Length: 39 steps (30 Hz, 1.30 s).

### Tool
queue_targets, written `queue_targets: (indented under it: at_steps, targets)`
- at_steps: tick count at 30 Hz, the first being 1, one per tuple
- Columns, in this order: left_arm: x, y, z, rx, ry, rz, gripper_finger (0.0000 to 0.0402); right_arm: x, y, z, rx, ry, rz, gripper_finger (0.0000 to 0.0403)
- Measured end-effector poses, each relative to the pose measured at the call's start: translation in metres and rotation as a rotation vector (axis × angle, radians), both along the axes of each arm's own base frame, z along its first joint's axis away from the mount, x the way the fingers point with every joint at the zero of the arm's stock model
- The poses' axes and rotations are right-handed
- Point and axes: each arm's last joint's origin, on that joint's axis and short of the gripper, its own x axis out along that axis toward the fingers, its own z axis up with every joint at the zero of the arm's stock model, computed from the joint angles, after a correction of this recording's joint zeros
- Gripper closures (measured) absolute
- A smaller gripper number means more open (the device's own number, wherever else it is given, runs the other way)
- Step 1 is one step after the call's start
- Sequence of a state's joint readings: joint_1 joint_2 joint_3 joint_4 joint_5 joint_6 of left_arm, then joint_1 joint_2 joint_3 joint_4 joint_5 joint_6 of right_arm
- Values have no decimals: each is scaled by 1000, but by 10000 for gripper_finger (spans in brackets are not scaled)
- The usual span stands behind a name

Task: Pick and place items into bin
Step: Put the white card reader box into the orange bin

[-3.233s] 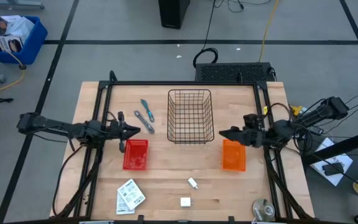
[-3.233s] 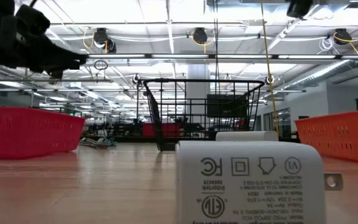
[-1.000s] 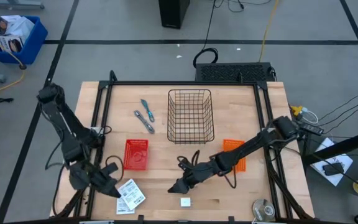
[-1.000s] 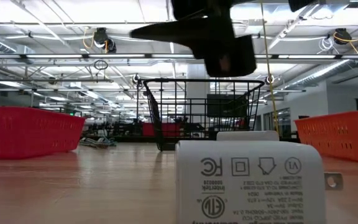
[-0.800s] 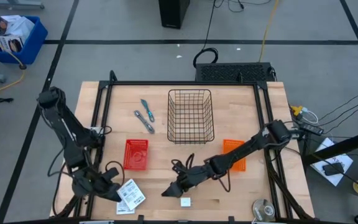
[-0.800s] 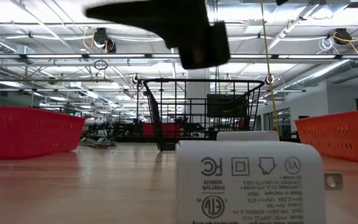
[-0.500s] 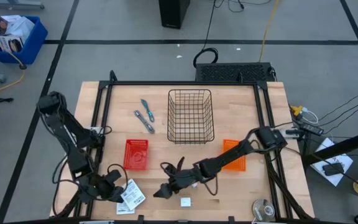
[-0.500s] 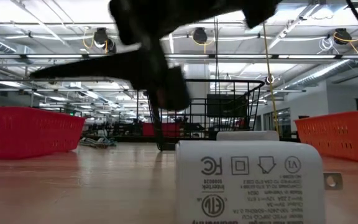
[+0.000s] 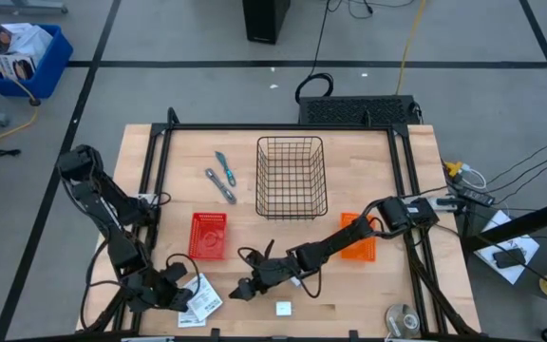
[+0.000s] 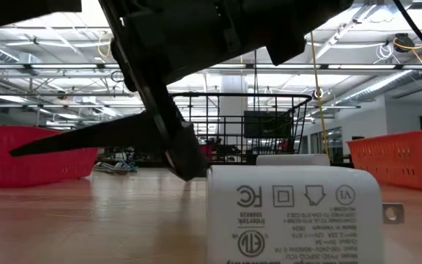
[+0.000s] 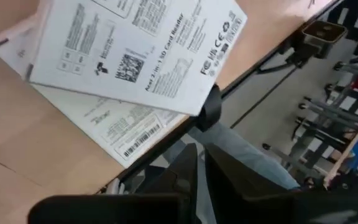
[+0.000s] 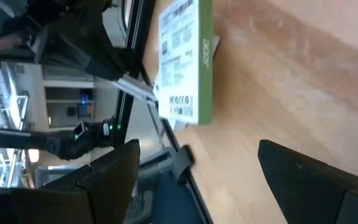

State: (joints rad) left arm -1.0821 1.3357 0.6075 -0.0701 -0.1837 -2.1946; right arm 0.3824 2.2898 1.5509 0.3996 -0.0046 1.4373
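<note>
The white printed boxes [image 9: 200, 300] lie flat near the table's near edge, and show close in the left wrist view [image 11: 135, 56]. My left gripper [image 9: 182, 295] hovers at their left edge, shut, its tips [image 11: 199, 155] just off the boxes. My right gripper [image 9: 238, 290] is open, low over bare wood between the boxes and a white block [image 9: 283, 308]. In the low view [image 10: 123, 147] it hangs left of that block [image 10: 295, 216]; a second block [image 10: 291, 159] sits behind. The blue-handled tool [image 9: 223, 166] and the grey tool [image 9: 220, 184] lie flat left of the wire basket.
A black wire basket [image 9: 292, 177] stands at the table's middle far side. A red bin [image 9: 207, 236] sits left of centre, and an orange bin [image 9: 357, 242] lies partly under the right arm. A disc-like thing [image 9: 402, 319] lies at the near right corner. A black frame rail [image 9: 150, 190] borders the table.
My right arm has stretched toward the table's left and near edge and come down, carrying its open gripper past the white blocks toward the boxes. My left gripper has moved toward the near edge, up to the boxes. No item has moved.
</note>
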Motion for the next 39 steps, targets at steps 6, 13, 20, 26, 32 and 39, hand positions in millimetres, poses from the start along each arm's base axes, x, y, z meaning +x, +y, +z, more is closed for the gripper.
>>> queue_targets:
  at_steps: [6,13,20,26,32,39]
  targets:
    - [2,1,-3,7,28,13,366,-1,4,1,1,-11,-38,94]
    - [2,-1,-10,-2,107,-18,366,3,14,16,-7,-57,-48,111]
    - [6,-6,-19,-12,128,-8,366,7,13,20,-43,-41,-42,115]
    - [14,-8,-25,-34,125,14,366,4,12,15,-70,12,-37,115]
    - [19,-5,-29,-40,168,4,366,4,11,13,-84,31,-34,115]
    - [23,-2,-30,-36,174,29,366,5,7,13,-76,37,-22,115]
